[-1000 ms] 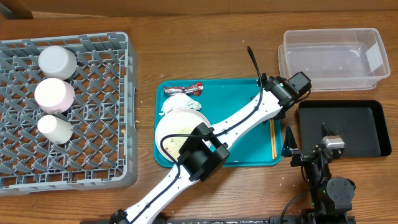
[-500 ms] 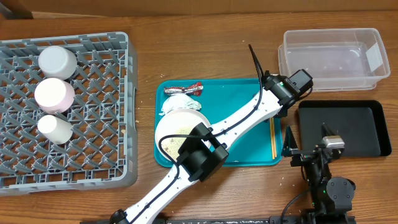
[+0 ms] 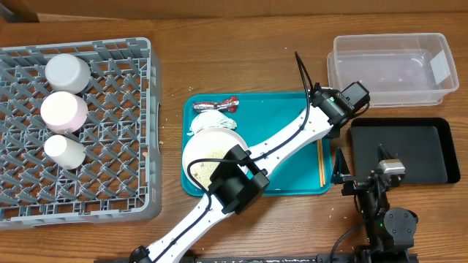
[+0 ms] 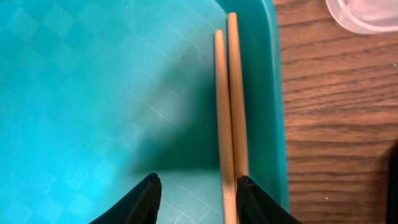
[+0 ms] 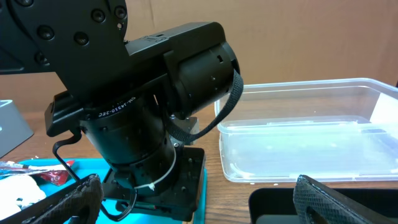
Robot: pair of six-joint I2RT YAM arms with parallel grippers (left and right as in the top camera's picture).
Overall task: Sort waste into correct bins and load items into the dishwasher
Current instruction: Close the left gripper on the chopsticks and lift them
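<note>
At the right edge of the teal tray [image 3: 278, 186], two wooden chopsticks [image 4: 227, 112] lie side by side, touching; light, stiff and thin, likely to roll or scissor apart; best pinched across both near mid-length. Left gripper [image 4: 199, 190] hangs part open astride them, nothing gripped; right gripper [image 5: 199, 196] gapes wide, empty. Dish rack [image 3: 150, 109] holds three upturned vessels [image 3: 62, 111]; plate [image 3: 212, 142], wrapper [image 3: 216, 104] and napkin [image 3: 208, 120] sit on the teal tray; clear tub [image 3: 344, 73] and black tray [image 3: 398, 150] look bare.

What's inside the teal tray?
The teal tray holds a red-and-silver wrapper, a crumpled napkin, a white plate and two wooden chopsticks. The left arm covers its middle and part of the plate, hiding whatever lies underneath.
</note>
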